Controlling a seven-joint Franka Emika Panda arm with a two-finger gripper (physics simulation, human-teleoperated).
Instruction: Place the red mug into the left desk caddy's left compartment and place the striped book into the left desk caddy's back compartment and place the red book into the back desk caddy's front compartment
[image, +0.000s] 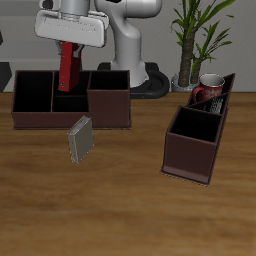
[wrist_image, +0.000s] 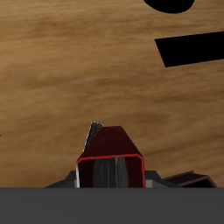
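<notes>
My gripper (image: 68, 48) is shut on the red book (image: 68, 68), which hangs upright with its lower end over the table in front of the back desk caddy (image: 110, 118). In the wrist view the red book (wrist_image: 109, 157) fills the space between the jaws of the gripper (wrist_image: 109, 175), with wood table beyond it. The red mug (image: 208, 92) sits inside the left desk caddy (image: 192, 158), in a compartment at its far end. The striped book is in the left desk caddy too, next to the red mug.
A plain grey book (image: 80, 140) stands on the table just in front of the back desk caddy; its edge (wrist_image: 94, 131) shows past the red book. A potted plant (image: 200, 35) stands behind the left desk caddy.
</notes>
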